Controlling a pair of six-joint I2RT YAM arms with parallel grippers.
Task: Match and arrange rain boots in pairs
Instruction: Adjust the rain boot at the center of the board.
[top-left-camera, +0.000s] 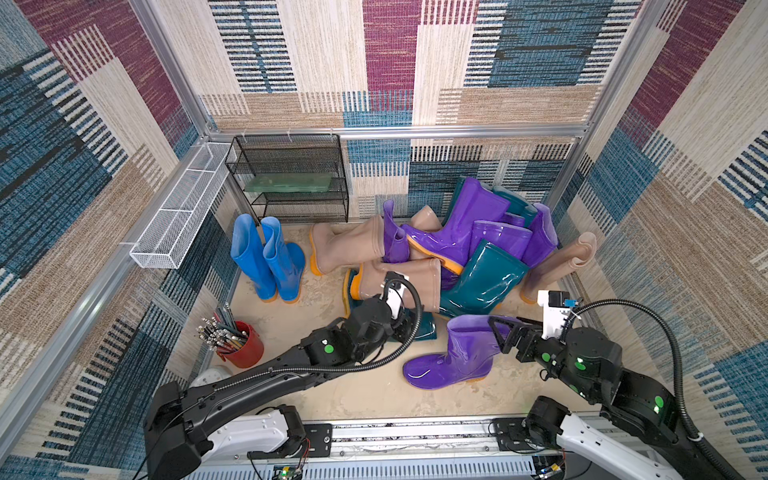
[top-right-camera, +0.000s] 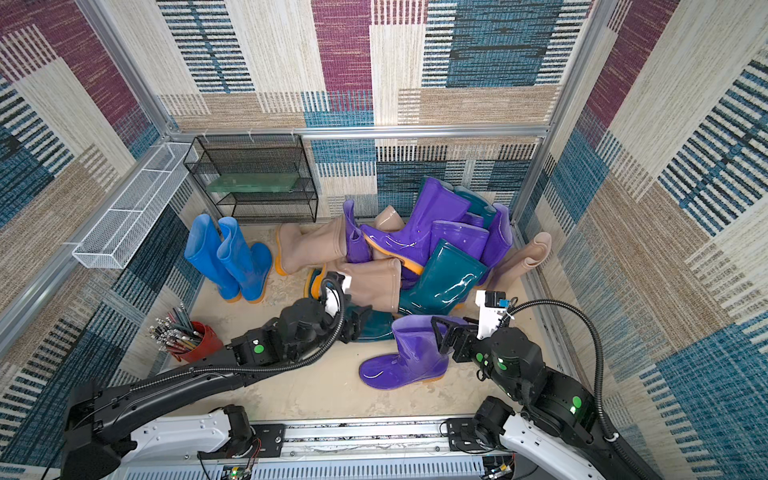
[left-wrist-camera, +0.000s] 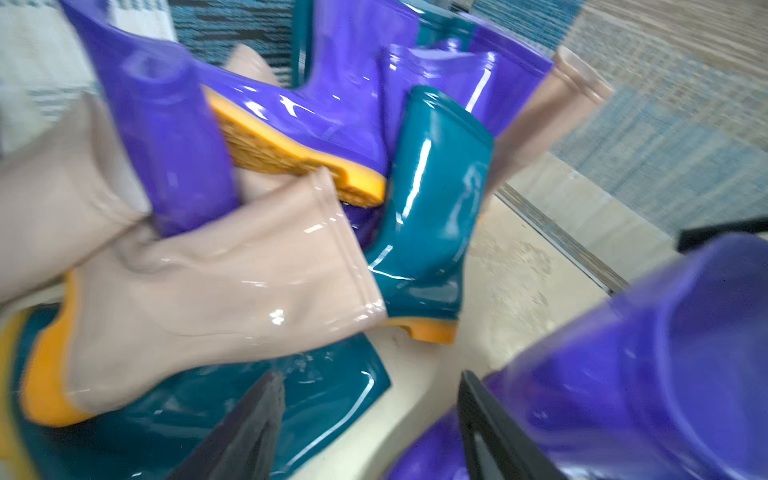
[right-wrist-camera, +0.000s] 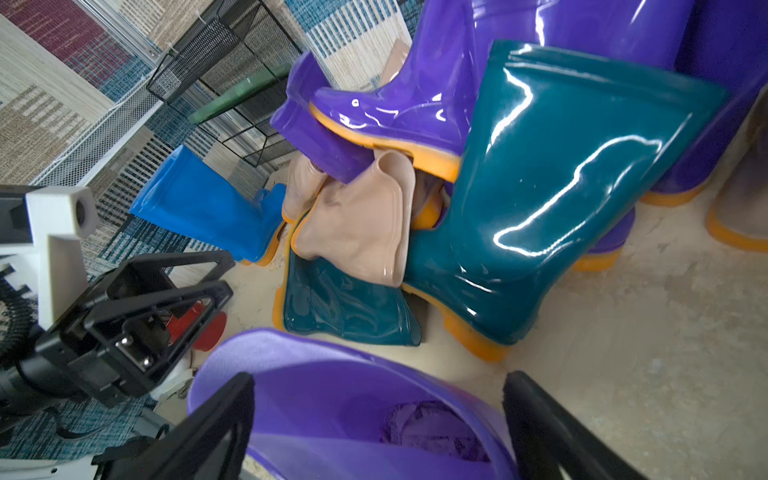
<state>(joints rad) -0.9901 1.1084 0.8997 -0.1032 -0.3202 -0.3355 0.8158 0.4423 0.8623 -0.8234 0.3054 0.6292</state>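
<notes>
Reference point for these notes is the heap (top-left-camera: 457, 245) of rain boots piled against the back wall. Well left of the heap stands the blue pair (top-left-camera: 268, 262), both upright, side by side and touching, orange soles down. That reads as the one match done. Out past the heap's near-left side is a red cup (top-left-camera: 245, 349) of pencils, no part of the job. At the heap's near-left edge the left gripper (left-wrist-camera: 370, 378) hovers high, jaws apart with nothing between them. One finger overlaps a flat teal boot (right-wrist-camera: 345, 307) that lies on the surface under a beige boot (left-wrist-camera: 216, 291) on its side. That wrist view is blurred, but the finger is well above the teal one. In the heap itself purple, beige and teal boots lie crossed over one another, several with soles sideways, and I cannot read an exact count. A tall teal boot (top-left-camera: 482, 278) stands propped on the heap's near face. Just in front of the heap a short purple boot (top-left-camera: 457, 357) stands alone on its sole. The right gripper (right-wrist-camera: 378, 378) is at its cuff, jaws spread wide, one finger over the opening, not clamped. Right of the heap a lone beige boot (top-left-camera: 557, 266) leans at the side wall. My judgement is that the task is in its early days: one pair is set, one purple boot awaits its mate, and the bulk is unsorted.
</notes>
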